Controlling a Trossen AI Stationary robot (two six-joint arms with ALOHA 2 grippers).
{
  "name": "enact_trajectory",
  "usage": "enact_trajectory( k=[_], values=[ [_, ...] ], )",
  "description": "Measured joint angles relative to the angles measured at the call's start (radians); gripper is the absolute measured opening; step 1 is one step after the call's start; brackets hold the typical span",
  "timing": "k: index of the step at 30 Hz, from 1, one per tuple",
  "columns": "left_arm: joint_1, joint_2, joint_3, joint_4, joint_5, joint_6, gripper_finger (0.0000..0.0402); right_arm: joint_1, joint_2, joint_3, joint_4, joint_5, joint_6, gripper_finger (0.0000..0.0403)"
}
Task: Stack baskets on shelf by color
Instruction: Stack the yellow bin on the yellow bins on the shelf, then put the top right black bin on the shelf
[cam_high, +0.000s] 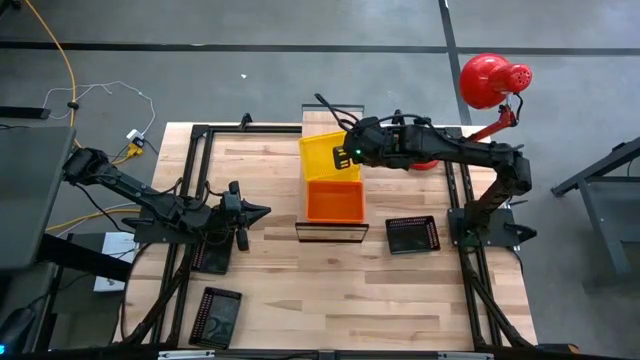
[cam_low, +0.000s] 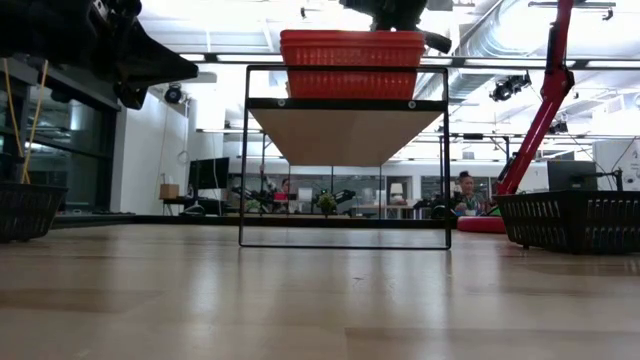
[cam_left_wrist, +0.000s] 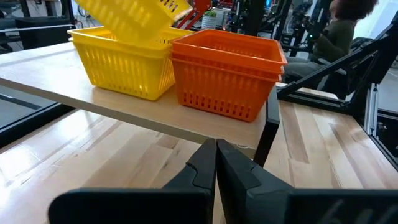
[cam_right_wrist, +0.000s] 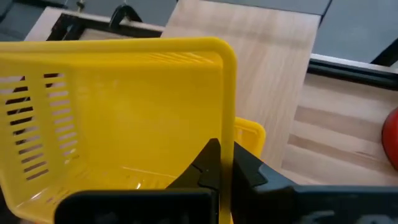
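- My right hand (cam_right_wrist: 225, 163) is clamped on a tilted yellow basket's (cam_right_wrist: 112, 118) wall, directly over the yellow basket (cam_left_wrist: 124, 65) on the shelf (cam_high: 330, 122).
- It goes straight down to nest.
- Left hand (cam_left_wrist: 216, 163) closed, empty, beside the shelf.

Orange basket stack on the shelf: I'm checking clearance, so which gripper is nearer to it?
Right. The right gripper, shut on a tilted yellow basket, hangs just beyond the orange baskets over the shelf. The left gripper, shut and empty, waits off the shelf's side.
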Motion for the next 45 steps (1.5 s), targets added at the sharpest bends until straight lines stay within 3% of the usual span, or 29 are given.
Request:
enact_trajectory(
  k=[5, 14, 25, 32, 45],
  values=[
    [0.0, 0.0, 0.0, 0.0, 0.0, -0.031, 0.0, 0.017, 0.001, 0.0, -0.005, 0.052, 0.043, 0.0],
    [0.0, 0.0, 0.0, 0.0, 0.0, -0.031, 0.0, 0.034, 0.001, 0.0, -0.027, 0.043, 0.071, 0.0014],
    [0.0, 0.0, 0.0, 0.0, 0.0, -0.023, 0.0, 0.035, 0.0, 0.0, -0.025, 0.058, 0.068, 0.0112],
    [0.0, 0.0, 0.0, 0.0, 0.0, -0.021, 0.0, 0.035, -0.051, 0.0, -0.025, 0.073, 0.003, 0.0144],
    [0.0, 0.0, 0.0, -0.001, -0.001, -0.021, 0.0, 0.087, -0.057, 0.0, -0.084, 0.074, -0.28, 0.0132]
  ],
)
